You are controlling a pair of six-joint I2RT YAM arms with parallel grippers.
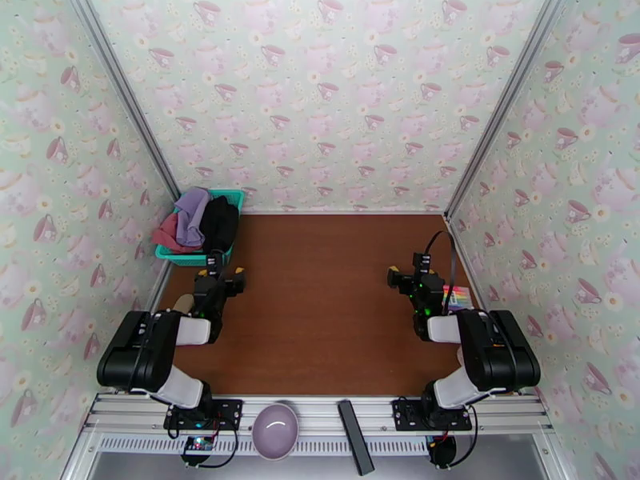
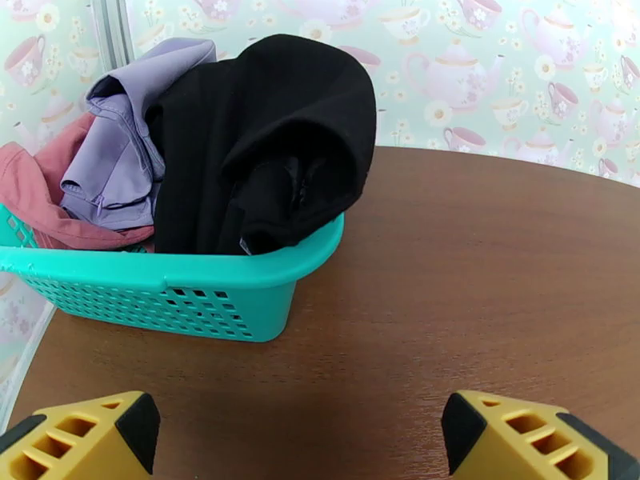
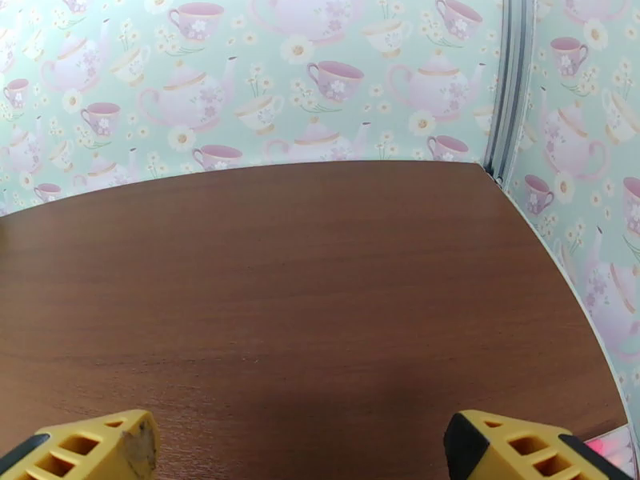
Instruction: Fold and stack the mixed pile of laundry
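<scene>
Our left gripper (image 2: pixel 300 435) and right gripper (image 3: pixel 300 442) are hanging wide open, empty.
Tugging the black garment (image 2: pixel 264 146) risks dragging the teal basket (image 2: pixel 200 286).

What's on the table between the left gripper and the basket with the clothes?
Nothing. In the left wrist view, only bare brown table lies between the open left gripper and the teal mesh basket holding the laundry pile.

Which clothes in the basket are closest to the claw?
The black garment, nearest the left claw; the purple cloth and red top lie further left.
</scene>
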